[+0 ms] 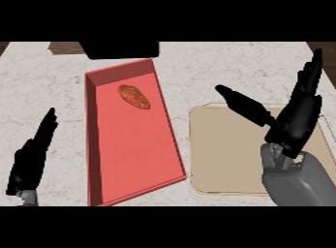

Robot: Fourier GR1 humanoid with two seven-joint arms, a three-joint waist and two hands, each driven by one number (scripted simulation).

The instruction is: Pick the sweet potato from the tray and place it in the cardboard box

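One pale marble table [41, 92] carries one long red rectangular cardboard box, one orange-brown sweet potato [134, 96] and one shallow tan tray. Two black robot hands show: one left hand [31, 160], one right hand [292, 121].

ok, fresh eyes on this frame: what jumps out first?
The long red cardboard box running up the middle of the counter, with the small sweet potato lying at its far end. Next, the right hand, open with thumb spread, above the tray right of the cardboard box. The left hand rests open at lower left.
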